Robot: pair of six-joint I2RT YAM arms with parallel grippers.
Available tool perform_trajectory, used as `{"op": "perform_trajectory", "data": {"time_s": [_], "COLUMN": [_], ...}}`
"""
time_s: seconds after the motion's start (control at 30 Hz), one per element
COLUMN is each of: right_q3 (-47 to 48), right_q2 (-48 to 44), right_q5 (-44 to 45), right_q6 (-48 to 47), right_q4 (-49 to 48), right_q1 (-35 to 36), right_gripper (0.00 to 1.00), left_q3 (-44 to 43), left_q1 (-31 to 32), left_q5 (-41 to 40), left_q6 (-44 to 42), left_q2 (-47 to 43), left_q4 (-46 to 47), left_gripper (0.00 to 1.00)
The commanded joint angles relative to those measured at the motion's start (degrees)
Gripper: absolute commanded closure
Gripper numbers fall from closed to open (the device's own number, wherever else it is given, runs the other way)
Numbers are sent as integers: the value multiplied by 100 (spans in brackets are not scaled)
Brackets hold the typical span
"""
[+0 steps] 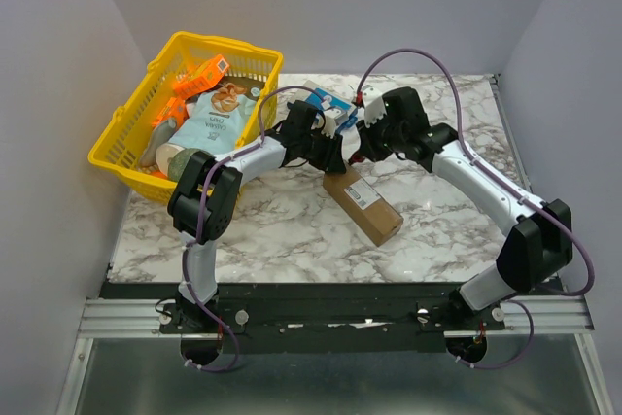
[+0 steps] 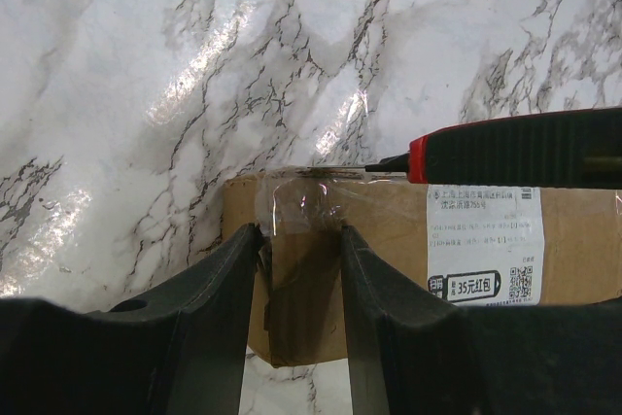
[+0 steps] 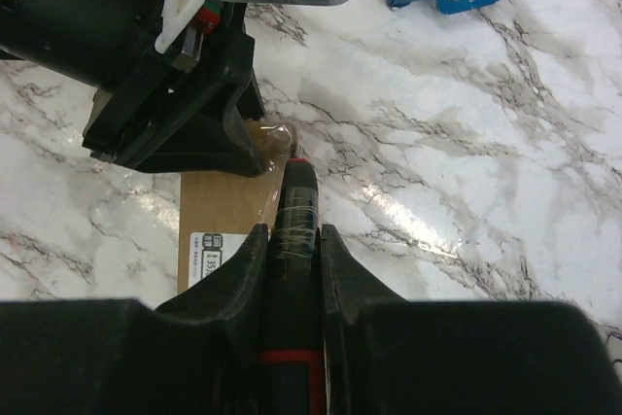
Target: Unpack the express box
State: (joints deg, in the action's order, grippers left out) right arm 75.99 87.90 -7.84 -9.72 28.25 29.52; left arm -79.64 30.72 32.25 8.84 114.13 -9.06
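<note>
Marble desk (image 1: 292,230) carries the express box (image 1: 362,203) in the middle. My left pincer (image 2: 298,235), half open, rests on its far end; my right pincer (image 3: 293,235) grips a black-red tool (image 3: 294,196), tip at that end.

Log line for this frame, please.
express box: sealed | left gripper: open, at its taped end | right gripper: shut on black-and-red tool, tip at tape

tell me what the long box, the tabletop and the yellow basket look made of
The express box: brown cardboard, matte, with glossy clear tape wrinkled over its end. The tabletop: white stone look, veined grey, polished, since it mirrors the lights; real marble or a printed surface, I cannot tell. The yellow basket: likely moulded plastic, judging by its uniform colour and lattice walls.
</note>
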Motion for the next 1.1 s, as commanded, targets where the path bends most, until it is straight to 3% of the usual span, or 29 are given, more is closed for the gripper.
{"op": "perform_trajectory", "data": {"time_s": [0.0,1.07], "right_q3": [101,276], "right_q2": [70,-115], "right_q5": [124,45], "right_q6": [-74,-65], "right_q4": [110,392], "right_q1": [37,107], "right_gripper": [100,100], "left_q3": [317,308], "left_q1": [57,48], "left_q5": [-623,-641], "left_q6": [-392,-401], "left_q2": [532,558], "left_q4": [-869,-869], "left_gripper": [62,63]}}
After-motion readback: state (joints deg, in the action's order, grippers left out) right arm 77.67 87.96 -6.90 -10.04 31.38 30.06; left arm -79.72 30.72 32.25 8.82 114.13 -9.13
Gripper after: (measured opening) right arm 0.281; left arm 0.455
